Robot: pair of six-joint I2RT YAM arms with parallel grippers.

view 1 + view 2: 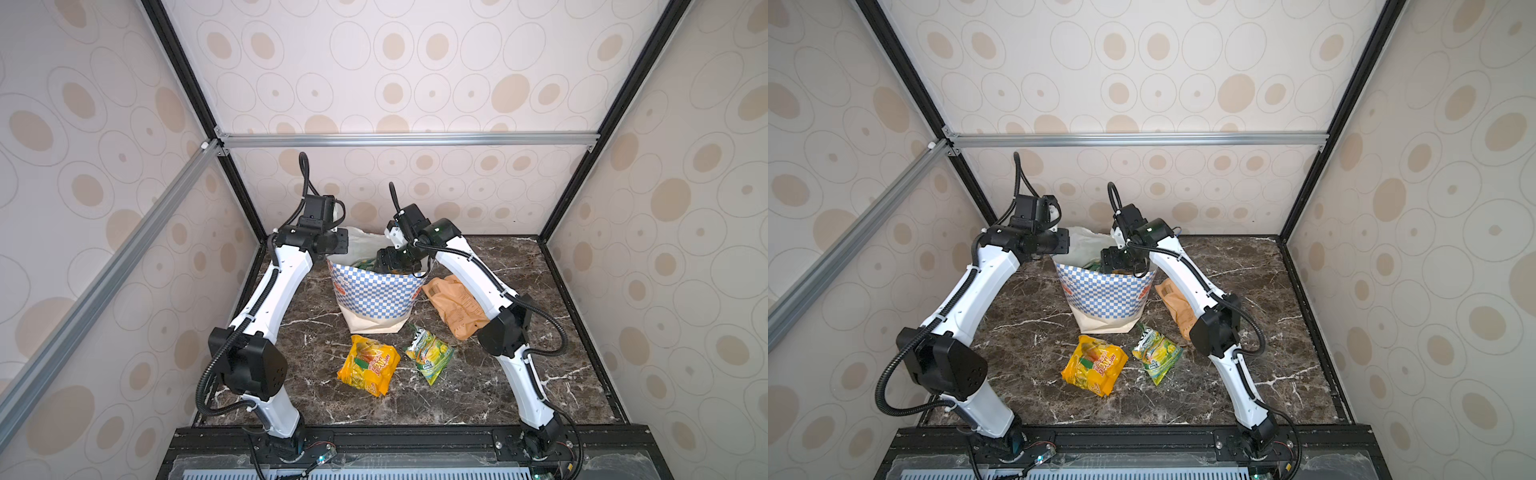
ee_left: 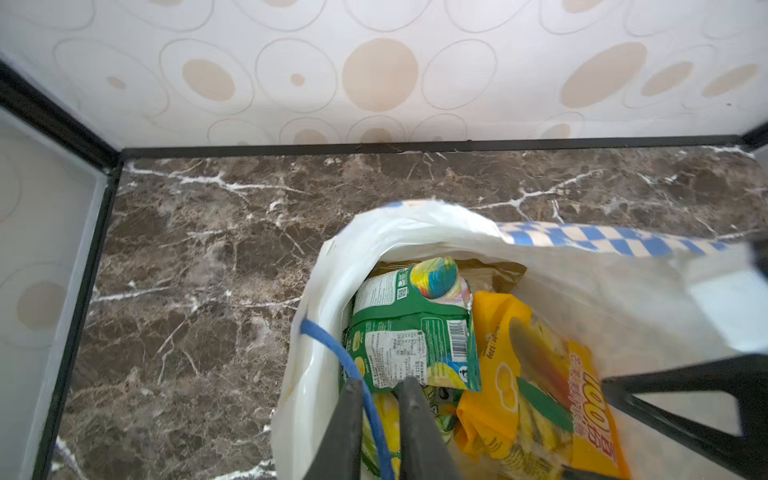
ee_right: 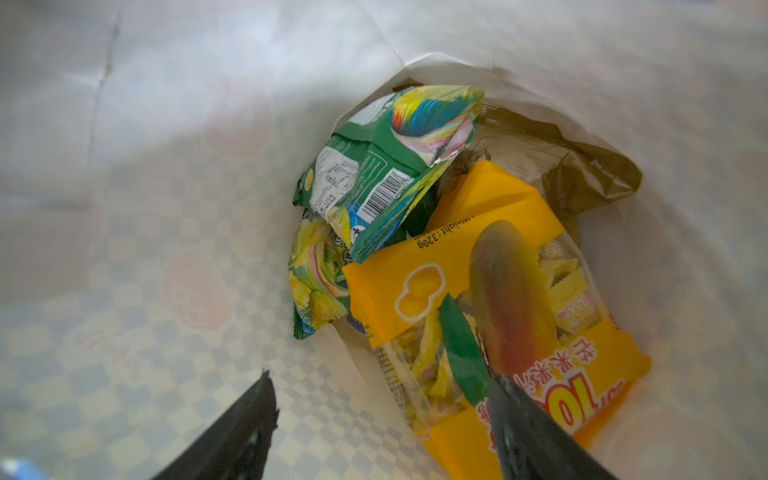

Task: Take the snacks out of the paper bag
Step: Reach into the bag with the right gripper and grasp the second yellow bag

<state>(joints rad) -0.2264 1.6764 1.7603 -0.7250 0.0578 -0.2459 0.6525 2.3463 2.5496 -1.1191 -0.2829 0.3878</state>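
Oval-patterned walls (image 1: 415,62), dark marble tabletop (image 1: 552,266)

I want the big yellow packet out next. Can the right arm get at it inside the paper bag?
Probably yes. The right gripper sits inside the paper bag with its jaws open, and the yellow packet lies largely uncovered just ahead of them.

Partly under right arm (image 1: 465,257): tan pouch (image 1: 449,303) | mostly buried beneath packets (image 3: 374,178): brown foil bag (image 3: 590,178) | cut off at frame edge: yellow packet (image 2: 540,395), blue cord (image 2: 328,340), left gripper (image 2: 380,382), right gripper (image 3: 382,374) | too small to read: label print (image 3: 334,178)
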